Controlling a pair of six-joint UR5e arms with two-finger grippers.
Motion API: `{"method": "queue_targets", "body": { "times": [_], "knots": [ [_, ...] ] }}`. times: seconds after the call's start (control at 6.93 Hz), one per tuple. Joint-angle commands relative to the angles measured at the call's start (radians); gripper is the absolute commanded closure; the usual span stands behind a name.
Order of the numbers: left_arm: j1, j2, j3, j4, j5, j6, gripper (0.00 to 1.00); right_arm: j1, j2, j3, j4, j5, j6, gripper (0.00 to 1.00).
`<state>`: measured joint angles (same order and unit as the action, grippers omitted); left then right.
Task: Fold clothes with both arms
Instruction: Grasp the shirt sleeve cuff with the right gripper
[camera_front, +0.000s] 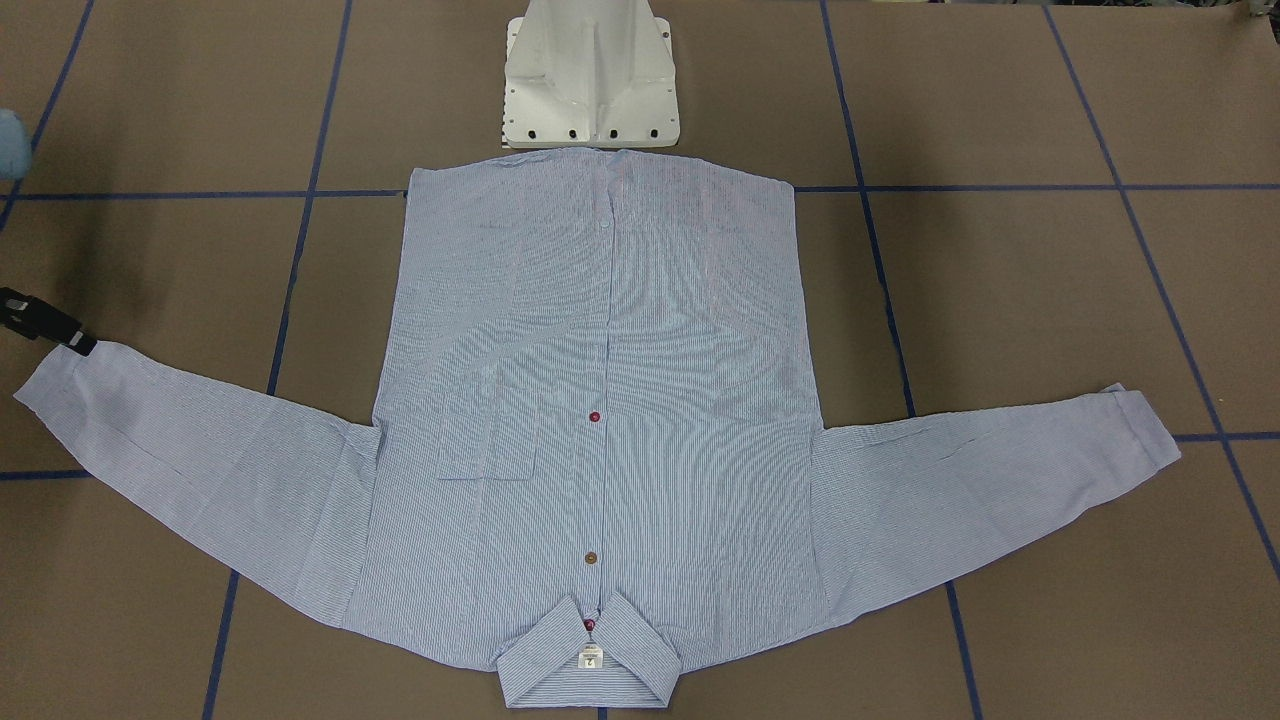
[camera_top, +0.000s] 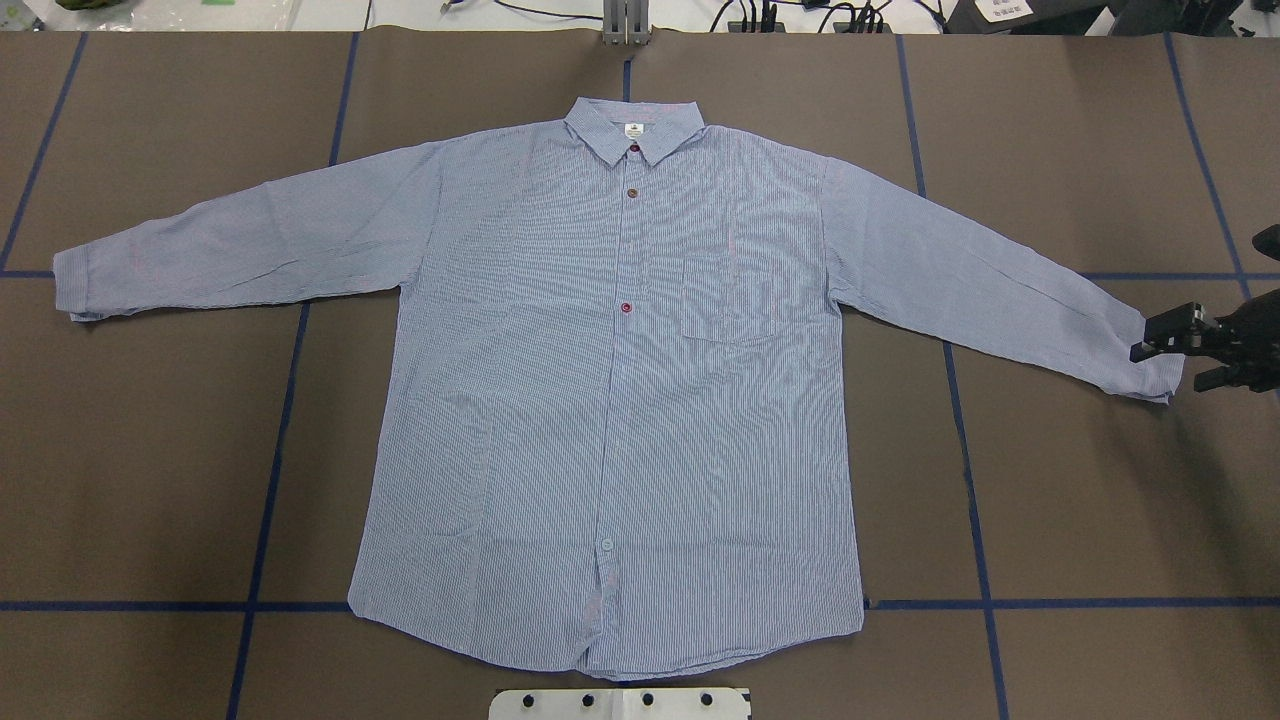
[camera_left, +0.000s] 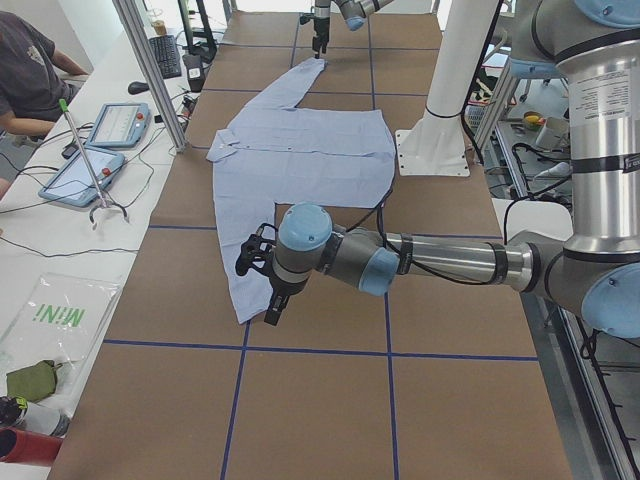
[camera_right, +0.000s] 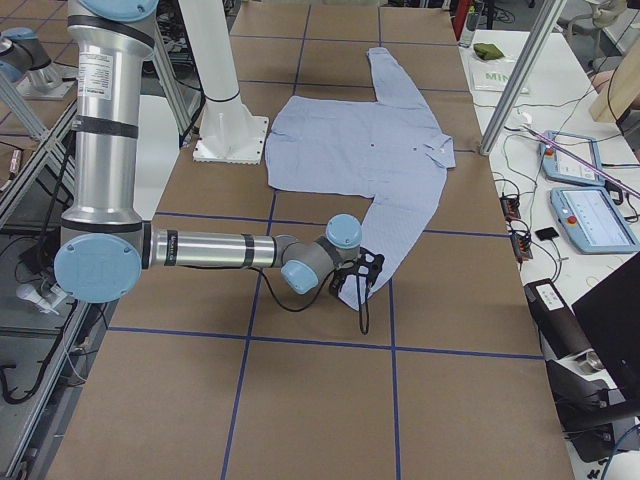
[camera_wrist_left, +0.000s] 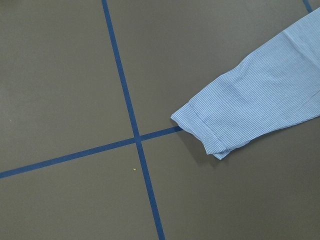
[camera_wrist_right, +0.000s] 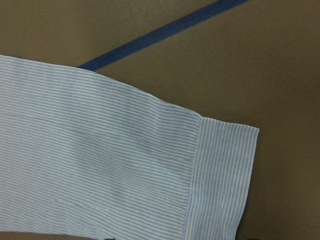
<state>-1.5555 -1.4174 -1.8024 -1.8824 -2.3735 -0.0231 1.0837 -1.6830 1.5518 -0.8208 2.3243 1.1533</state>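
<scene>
Hovering at the 3 o'clock cuff of the shirt (camera_top: 610, 400), the right gripper (camera_top: 1168, 365) is holding its fingers apart. The left gripper (camera_left: 258, 292) is open and empty above the table.

Left arm (camera_left: 450, 262), right arm (camera_right: 205, 250): silver-grey tubes capped light blue at joints, black cable routed alongside. White pedestal (camera_front: 590, 90): flange pierced by dark holes.

The shirt (camera_top: 610, 400) is thin woven cloth, matt, smooth across the body with soft creases along the sleeves. Its buttons (camera_top: 626, 307) look like hard plastic with a slight shine. The table cover (camera_top: 1080, 480) is brown, matt and paper-like, crossed by smooth blue tape (camera_top: 1100, 603). At the top centre of the front-facing view, the pedestal (camera_front: 590, 80) is white painted metal, faintly glossy. In the left side view, the left arm (camera_left: 455, 262) shows brushed silver metal tubes and glossy light blue plastic caps (camera_left: 303, 228).
</scene>
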Motion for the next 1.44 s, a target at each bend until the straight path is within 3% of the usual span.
{"method": "queue_targets", "body": {
  "times": [0.0,0.29,0.72,1.01,1.15,1.3],
  "knots": [
    [0.000,0.000,-0.005,-0.001,-0.001,0.000,0.00,-0.005,-0.015,-0.022,0.008,-0.003,0.023,0.14],
    [0.000,0.000,-0.006,-0.001,-0.001,0.000,0.00,-0.022,-0.014,-0.025,0.006,-0.005,0.026,0.15],
    [0.000,0.000,-0.005,-0.024,0.000,-0.004,0.00,-0.031,-0.004,-0.036,0.006,-0.006,0.055,0.31],
    [0.000,0.000,-0.008,-0.024,0.000,-0.003,0.00,-0.034,0.000,-0.041,0.006,-0.008,0.084,0.48],
    [0.000,0.000,-0.014,-0.024,0.002,-0.003,0.00,-0.036,0.000,-0.041,0.008,-0.006,0.095,0.80],
    [0.000,0.002,-0.014,-0.024,0.002,-0.003,0.00,-0.036,0.000,-0.039,0.008,-0.005,0.100,1.00]
  ]
}}
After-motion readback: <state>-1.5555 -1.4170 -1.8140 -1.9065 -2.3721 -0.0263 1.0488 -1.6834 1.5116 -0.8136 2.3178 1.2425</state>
